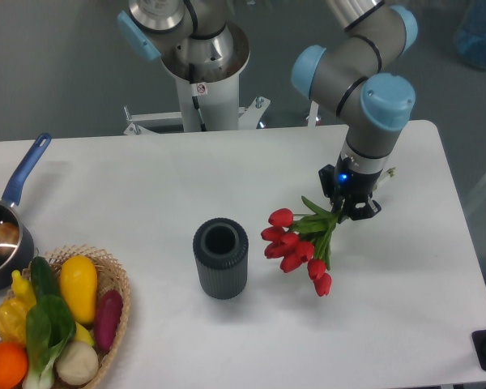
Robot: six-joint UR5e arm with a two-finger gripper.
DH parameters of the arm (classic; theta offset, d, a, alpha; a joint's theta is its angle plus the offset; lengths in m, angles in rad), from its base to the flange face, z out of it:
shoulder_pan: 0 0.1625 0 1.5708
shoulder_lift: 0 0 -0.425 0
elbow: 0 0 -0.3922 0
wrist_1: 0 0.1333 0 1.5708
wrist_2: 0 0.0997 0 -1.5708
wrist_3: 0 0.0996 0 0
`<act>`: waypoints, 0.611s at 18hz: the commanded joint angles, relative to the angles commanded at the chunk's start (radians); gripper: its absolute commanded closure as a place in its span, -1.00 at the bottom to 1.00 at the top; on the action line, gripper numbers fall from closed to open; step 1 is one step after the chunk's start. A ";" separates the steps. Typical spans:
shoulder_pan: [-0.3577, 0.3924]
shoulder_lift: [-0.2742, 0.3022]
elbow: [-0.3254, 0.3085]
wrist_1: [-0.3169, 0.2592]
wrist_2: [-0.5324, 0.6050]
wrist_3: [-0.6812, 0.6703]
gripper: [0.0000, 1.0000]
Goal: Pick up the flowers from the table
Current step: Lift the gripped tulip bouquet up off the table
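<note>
The desk is a flat white rectangular top with rounded corners and a smooth matt surface; the landmark for all positions below is the vase, a dark grey upright cylinder with fine vertical ribs on its wall and an open round mouth, standing near the middle of the desk.

The flowers lie to the right of the vase, near it but not touching; the bunch consists of glossy red oval buds, flat pointed green leaves and thin pale-green stems; the buds fan out toward the vase and downward, and the stems run up and to the right, away from the vase. Whether the buds rest on the desk or hang just above it cannot be determined.

The gripper is black, with a small blue light on its body, mounted below a grey arm with light-blue rounded joint caps; it is located right of the vase and further back, closed around the stem end of the flowers.

Left of the vase, at the front corner of the desk, sits a woven wicker basket holding rounded produce in yellow, orange, purple and green; behind the basket is a dark saucepan with a long blue handle.
</note>
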 joint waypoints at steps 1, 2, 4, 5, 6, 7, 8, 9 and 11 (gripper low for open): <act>0.006 0.005 0.011 0.000 -0.050 0.000 0.56; 0.023 0.014 0.020 -0.002 -0.109 -0.003 0.56; 0.060 0.023 0.032 -0.006 -0.225 -0.005 0.56; 0.077 0.031 0.038 -0.012 -0.277 -0.006 0.56; 0.092 0.035 0.040 -0.018 -0.319 -0.009 0.56; 0.097 0.037 0.043 -0.023 -0.351 -0.026 0.56; 0.098 0.037 0.043 -0.023 -0.374 -0.047 0.56; 0.098 0.037 0.043 -0.022 -0.387 -0.052 0.56; 0.097 0.041 0.043 -0.021 -0.404 -0.052 0.56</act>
